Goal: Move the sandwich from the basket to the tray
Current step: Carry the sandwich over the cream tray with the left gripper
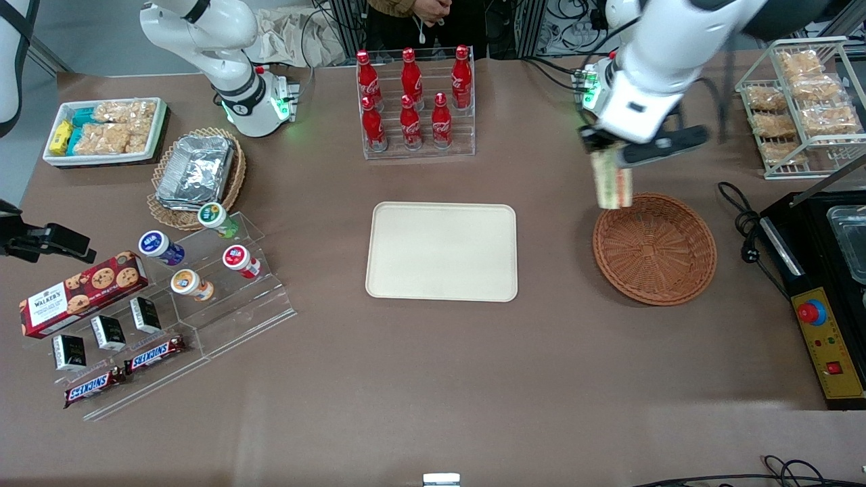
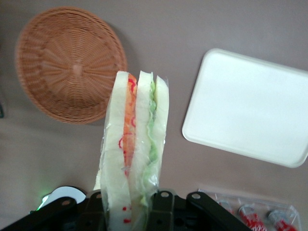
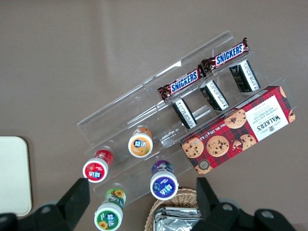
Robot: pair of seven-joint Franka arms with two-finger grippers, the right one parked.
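White bread and orange-green filling mark the sandwich (image 1: 613, 187), hanging clamped in the gripper (image 1: 607, 154) jaws above the basket (image 1: 655, 248) rim. The tray (image 1: 441, 251) lies mid-counter, well apart.

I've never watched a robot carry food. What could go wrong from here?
The gripper pinches the soft sandwich at one end only, so it might slip or squash. It hangs above the basket edge, apart from the bare tray; an early release would likely drop it on the table.
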